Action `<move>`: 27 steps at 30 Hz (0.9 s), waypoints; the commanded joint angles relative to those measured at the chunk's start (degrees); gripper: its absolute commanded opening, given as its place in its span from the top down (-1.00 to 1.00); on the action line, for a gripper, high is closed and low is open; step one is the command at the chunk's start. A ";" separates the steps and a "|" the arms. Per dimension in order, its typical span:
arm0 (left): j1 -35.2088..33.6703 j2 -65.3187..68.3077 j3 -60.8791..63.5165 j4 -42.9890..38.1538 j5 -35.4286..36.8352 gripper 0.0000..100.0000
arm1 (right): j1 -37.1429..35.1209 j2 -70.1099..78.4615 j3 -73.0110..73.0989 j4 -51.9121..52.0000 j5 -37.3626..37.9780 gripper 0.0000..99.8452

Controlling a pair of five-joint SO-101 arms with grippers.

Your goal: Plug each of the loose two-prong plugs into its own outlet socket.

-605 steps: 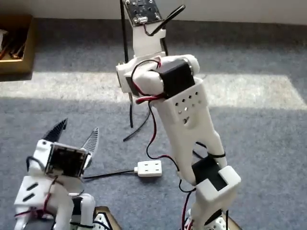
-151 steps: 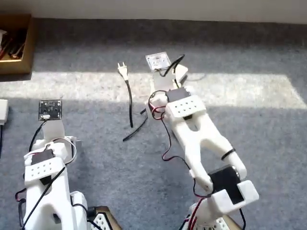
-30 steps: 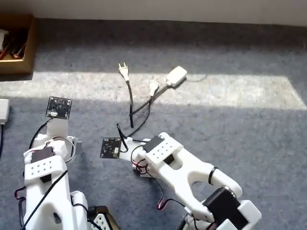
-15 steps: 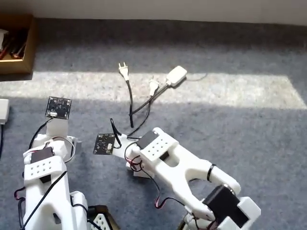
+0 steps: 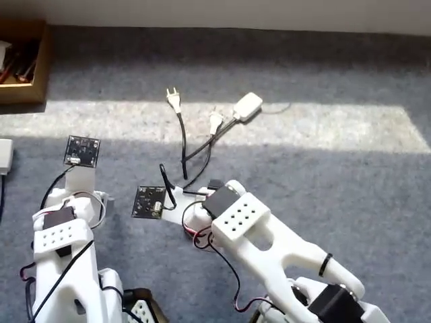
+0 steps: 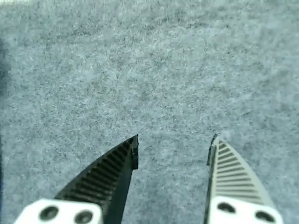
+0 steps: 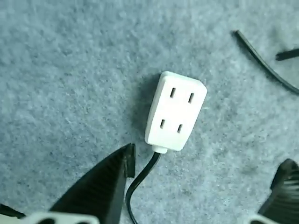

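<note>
A white outlet block [image 7: 176, 111] with two two-slot sockets and a black cord lies on the grey carpet. My right gripper [image 7: 208, 156] hovers open just above it, with nothing between its fingers. In the high view the right arm [image 5: 242, 219] covers that block. Two white two-prong plugs on black cables lie farther back in the sunlit strip, one [image 5: 174, 99] to the left and one [image 5: 215, 122] right beside a white adapter [image 5: 248, 106]. My left gripper [image 6: 175, 137] is open over bare carpet at the near left; its arm [image 5: 64, 232] stands there.
The plugs' black cables [image 5: 183, 151] run toward the right arm, and a piece of cable [image 7: 261, 60] passes near the outlet block. A wooden box [image 5: 23, 60] sits at the far left. A white object [image 5: 3, 155] shows at the left edge.
The right arm's wrist has shifted a little to the right and its upper links have swung right and nearer. The left arm and the plugs have stayed put.
</note>
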 commanded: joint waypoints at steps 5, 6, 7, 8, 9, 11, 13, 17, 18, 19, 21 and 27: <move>-14.90 -0.48 -13.32 1.14 7.47 0.51 | 7.69 -1.98 -9.45 -2.86 -15.65 0.14; -18.51 -0.48 -16.57 1.93 10.64 0.50 | 8.75 -1.98 -11.56 -2.86 -17.05 0.14; -21.49 -0.40 -19.47 3.25 12.31 0.50 | 9.27 -1.98 -13.23 -2.68 -18.20 0.14; -22.99 -0.04 -21.76 4.40 12.31 0.50 | 9.36 -1.89 -14.55 -2.59 -19.08 0.14; -23.43 1.01 -23.25 5.10 12.13 0.50 | 9.36 -1.45 -15.34 -2.42 -19.60 0.14; -22.99 5.32 -25.54 6.15 9.76 0.50 | 9.36 1.80 -17.89 -0.92 -20.22 0.14; -21.93 12.26 -27.47 6.15 8.79 0.50 | 9.45 7.60 -24.04 1.10 -21.89 0.14; -22.81 30.20 -34.51 5.98 8.62 0.50 | 11.03 23.08 -40.57 5.76 -25.14 0.14; -23.60 34.42 -37.49 5.98 8.62 0.50 | 11.21 26.68 -45.41 7.08 -25.23 0.14; -24.92 38.64 -40.92 5.98 8.70 0.50 | 11.56 30.20 -50.24 8.57 -25.23 0.14; -28.09 46.02 -48.48 6.24 8.88 0.50 | 11.65 36.88 -59.82 10.51 -25.23 0.14; -33.98 60.79 -70.02 10.81 8.97 0.50 | 11.91 55.96 -83.91 13.05 -28.31 0.14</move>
